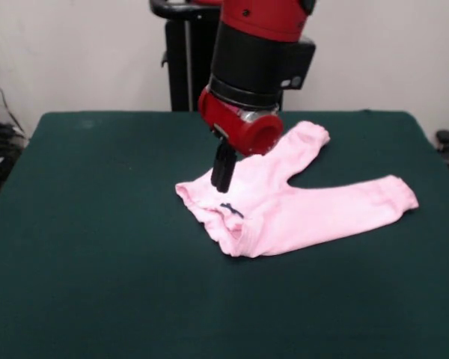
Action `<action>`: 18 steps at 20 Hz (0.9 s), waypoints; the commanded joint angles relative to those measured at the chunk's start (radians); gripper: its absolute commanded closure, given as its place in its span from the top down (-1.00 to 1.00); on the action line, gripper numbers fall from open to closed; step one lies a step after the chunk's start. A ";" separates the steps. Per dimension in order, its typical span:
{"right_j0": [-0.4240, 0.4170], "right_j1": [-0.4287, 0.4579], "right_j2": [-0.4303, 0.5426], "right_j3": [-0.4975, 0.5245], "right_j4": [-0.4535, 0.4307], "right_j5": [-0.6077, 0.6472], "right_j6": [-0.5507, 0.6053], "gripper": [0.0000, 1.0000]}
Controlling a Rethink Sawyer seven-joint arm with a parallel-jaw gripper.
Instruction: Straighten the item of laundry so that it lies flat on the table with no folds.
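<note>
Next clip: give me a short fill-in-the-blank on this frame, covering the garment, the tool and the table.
1. The baby pants on the table are pale ____.
2. The table is covered in dark ____ cloth.
3. The tool comes down onto the pants near the ____ end, not the leg cuffs.
4. The tiny dark bow sits at the waistband, and the two legs spread toward the picture's ____.

Missing words: pink; green; waistband; right

one pair of pants (284, 206), one table (97, 247)
</note>
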 commanded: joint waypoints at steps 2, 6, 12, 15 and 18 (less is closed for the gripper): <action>-0.044 0.059 0.182 -0.011 0.000 0.048 -0.293 -1.00; -0.084 0.045 0.210 0.005 -0.005 0.074 -0.331 -1.00; -0.138 0.038 0.239 0.036 -0.036 0.067 -0.363 -1.00; -0.159 0.051 0.262 0.040 -0.041 0.061 -0.371 -1.00; -0.165 0.061 0.277 0.039 -0.050 0.058 -0.361 -1.00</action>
